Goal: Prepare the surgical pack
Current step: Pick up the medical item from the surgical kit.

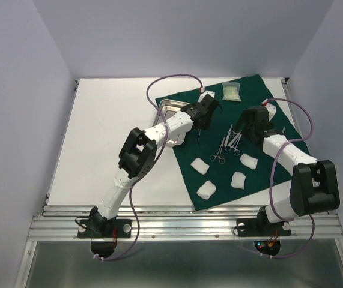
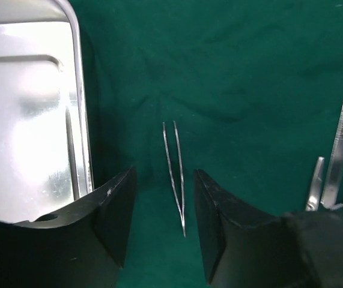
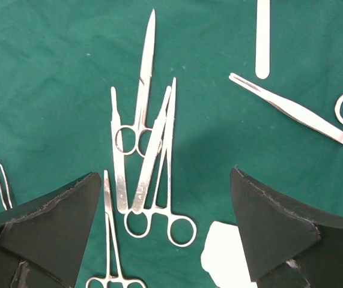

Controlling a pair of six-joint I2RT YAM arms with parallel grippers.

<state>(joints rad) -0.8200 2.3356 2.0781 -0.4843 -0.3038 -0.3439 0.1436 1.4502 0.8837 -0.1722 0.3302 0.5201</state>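
The left end effector hovers empty, jaws parted astride thin steel tweezers on the green drape. Their long axis runs straight away from the wrist, and the tray lies just left. The right end effector, wide open and empty, hangs above the forceps.

One drape, one tray, four gauze pads, one packet, one pair of tweezers, and at least three ring-handled forceps, overlapping too much for an exact count.
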